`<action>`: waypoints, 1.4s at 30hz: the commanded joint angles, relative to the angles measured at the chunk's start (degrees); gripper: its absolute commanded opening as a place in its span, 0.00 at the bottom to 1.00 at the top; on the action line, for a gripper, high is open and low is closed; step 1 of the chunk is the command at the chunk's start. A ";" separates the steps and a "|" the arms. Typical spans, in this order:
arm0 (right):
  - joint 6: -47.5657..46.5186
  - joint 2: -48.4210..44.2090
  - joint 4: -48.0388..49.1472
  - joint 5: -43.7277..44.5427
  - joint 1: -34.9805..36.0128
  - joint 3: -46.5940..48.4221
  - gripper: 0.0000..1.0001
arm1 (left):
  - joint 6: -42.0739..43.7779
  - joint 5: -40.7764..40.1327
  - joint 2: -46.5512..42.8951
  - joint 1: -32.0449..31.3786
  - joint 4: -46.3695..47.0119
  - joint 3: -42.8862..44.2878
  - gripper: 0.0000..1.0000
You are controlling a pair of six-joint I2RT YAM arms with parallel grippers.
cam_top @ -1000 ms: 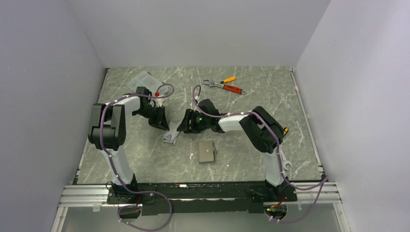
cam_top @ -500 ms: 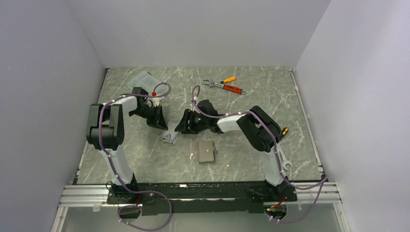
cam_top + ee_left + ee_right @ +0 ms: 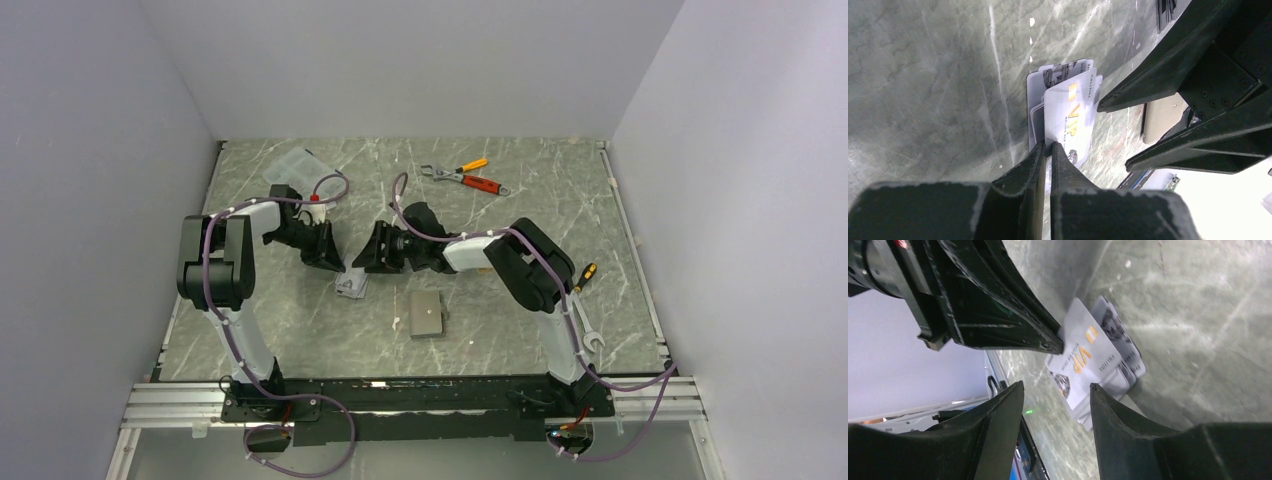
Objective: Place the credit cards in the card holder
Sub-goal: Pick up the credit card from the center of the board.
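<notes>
left gripper (image 3: 1049, 146) has just clamped onto the top card (image 3: 1070, 120) edge; right gripper (image 3: 1056, 386) hangs open beside the stack (image 3: 1034, 92). holder (image 3: 427, 314) lies near, so a lift looks next.

The whole worktop (image 3: 300, 330) is viewed from high above its near edge. Both wrist views are taken close over it, facing each other; the cards (image 3: 352, 285) are shared by all three.

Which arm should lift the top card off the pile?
Left: the left pincer pinches the VIP card at its edge; the right pincer hangs open near the pile, holding nothing.
</notes>
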 commanded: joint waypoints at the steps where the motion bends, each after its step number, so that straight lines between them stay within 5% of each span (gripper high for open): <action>1: 1.72 1.47 5.12 -1.74 0.18 3.52 0.54 | 1.92 1.46 0.30 0.01 0.31 -0.28 0.00; 25: 1.50 4.91 2.39 -0.25 0.13 1.98 0.52 | 3.61 2.53 0.43 3.26 0.33 -1.32 0.05; 42: 1.18 4.42 1.17 0.60 0.17 1.08 0.52 | 9.29 14.50 -2.39 3.81 -6.17 1.66 0.00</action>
